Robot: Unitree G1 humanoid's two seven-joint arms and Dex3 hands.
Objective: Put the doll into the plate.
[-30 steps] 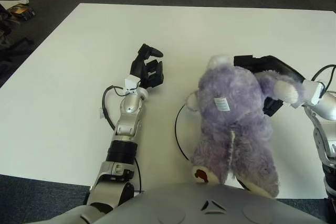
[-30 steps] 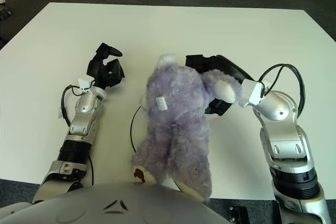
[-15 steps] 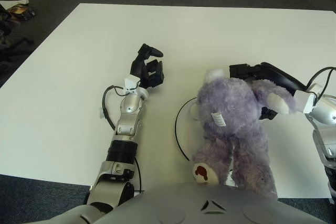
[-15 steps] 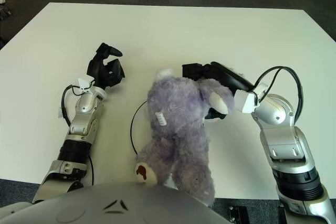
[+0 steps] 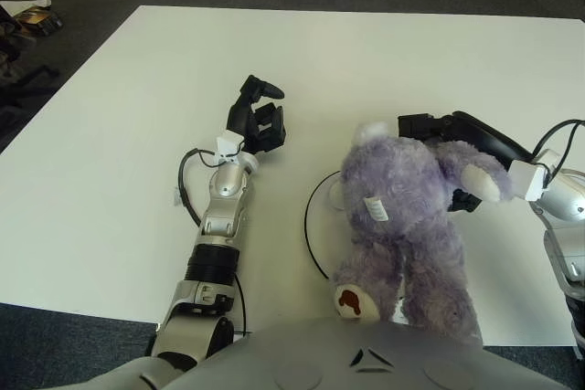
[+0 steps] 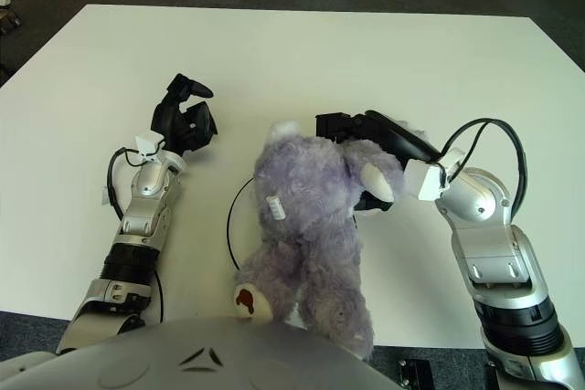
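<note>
On the white table [image 5: 137, 134], the purple doll [image 5: 402, 216] is lying over the black-rimmed plate [image 5: 311, 226], covering most of it. The right hand [image 6: 370, 148] is gripping the doll's upper body with curled black fingers. The left hand [image 5: 258, 121] is sitting left of the doll, fingers curled, holding nothing.
</note>
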